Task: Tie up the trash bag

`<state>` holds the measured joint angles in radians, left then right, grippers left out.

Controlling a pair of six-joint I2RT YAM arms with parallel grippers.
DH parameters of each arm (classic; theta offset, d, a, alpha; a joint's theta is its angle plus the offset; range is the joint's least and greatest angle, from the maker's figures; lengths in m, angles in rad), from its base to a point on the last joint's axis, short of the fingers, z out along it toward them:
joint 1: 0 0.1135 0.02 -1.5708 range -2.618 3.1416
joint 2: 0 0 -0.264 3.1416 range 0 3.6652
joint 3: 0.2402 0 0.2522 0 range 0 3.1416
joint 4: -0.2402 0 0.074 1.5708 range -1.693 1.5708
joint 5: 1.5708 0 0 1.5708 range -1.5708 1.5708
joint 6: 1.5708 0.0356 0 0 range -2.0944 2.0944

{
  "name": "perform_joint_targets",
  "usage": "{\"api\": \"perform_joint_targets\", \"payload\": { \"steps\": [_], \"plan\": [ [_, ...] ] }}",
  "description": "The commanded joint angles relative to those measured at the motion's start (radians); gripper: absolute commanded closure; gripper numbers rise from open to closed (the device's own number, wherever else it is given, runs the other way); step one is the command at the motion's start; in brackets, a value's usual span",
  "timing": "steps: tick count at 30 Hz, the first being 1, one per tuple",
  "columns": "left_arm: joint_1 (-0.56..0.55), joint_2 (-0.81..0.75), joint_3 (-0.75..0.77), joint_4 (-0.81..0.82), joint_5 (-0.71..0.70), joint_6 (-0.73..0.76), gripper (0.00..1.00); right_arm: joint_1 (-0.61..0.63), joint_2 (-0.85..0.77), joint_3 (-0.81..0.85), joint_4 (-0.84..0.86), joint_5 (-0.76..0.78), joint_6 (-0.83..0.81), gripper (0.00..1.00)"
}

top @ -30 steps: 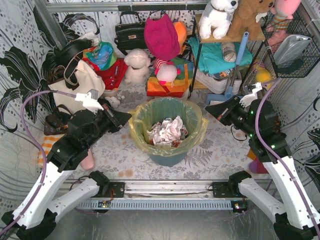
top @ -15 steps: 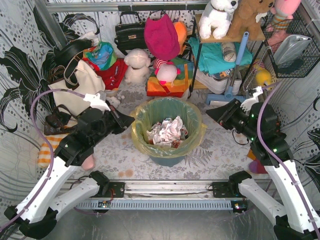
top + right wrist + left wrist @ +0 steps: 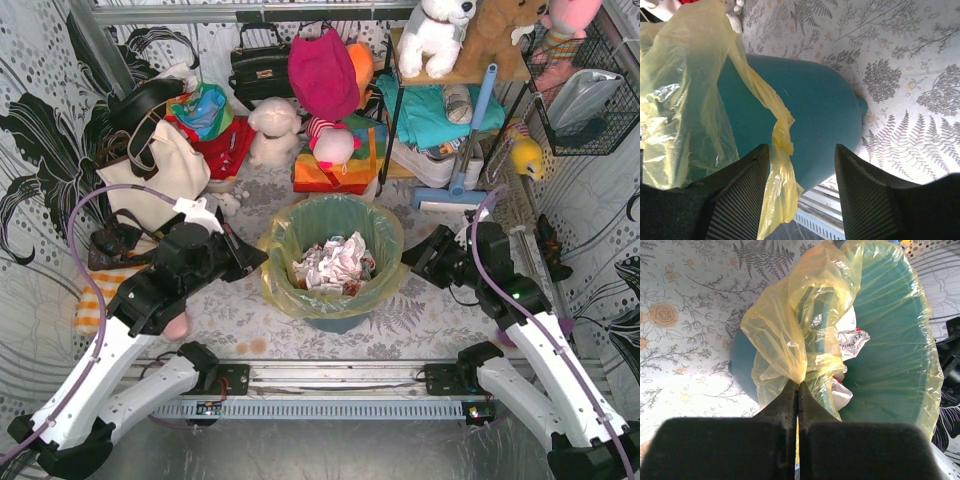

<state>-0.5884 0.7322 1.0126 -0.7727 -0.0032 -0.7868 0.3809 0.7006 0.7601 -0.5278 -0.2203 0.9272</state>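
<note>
The trash bag, thin yellow-green plastic, lines the teal bin, with crumpled white paper inside. My left gripper is at the bin's left side. In the left wrist view it is shut on a bunched fold of the bag's rim, lifted off the bin. My right gripper sits at the bin's right side. It stands open, and a twisted strip of the bag hangs between its fingers, close to the left finger.
A cream tote bag and a dark handbag stand at the back left. Stuffed toys, a shelf with folded cloth, a blue-handled tool and a wire basket crowd the back. A metal rail runs along the near edge.
The right gripper has opened and come down and left to the bin's right side. The left gripper, still shut on the bag's rim, has shifted slightly right and nearer.
</note>
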Motion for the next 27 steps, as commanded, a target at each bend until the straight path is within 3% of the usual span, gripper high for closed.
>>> {"api": "perform_joint_targets", "payload": {
  "steps": [1,5,6,8,16,21,27],
  "plan": [
    [-0.002,-0.021,0.001,0.009,0.021,0.01,1.0,-0.005,0.004,-0.057,0.165,-0.096,0.052,0.47],
    [-0.002,-0.031,-0.006,0.016,0.034,0.002,1.0,-0.005,0.01,-0.096,0.231,-0.147,0.088,0.57],
    [-0.002,-0.031,-0.008,0.017,0.046,0.002,1.0,-0.005,0.007,-0.096,0.23,-0.15,0.088,0.65],
    [-0.002,-0.028,-0.011,0.026,0.102,0.005,1.0,-0.005,-0.003,-0.091,0.211,-0.158,0.087,1.0],
    [-0.002,0.035,0.069,-0.064,0.358,0.116,1.0,-0.006,-0.042,-0.016,0.046,-0.162,0.035,1.0],
    [-0.002,0.098,0.2,-0.181,0.424,0.21,1.0,-0.006,-0.048,0.044,0.033,-0.162,0.04,1.0],
    [-0.001,0.126,0.304,-0.14,0.517,0.204,1.0,-0.006,-0.046,0.132,0.013,-0.137,0.044,1.0]
  ]
}}
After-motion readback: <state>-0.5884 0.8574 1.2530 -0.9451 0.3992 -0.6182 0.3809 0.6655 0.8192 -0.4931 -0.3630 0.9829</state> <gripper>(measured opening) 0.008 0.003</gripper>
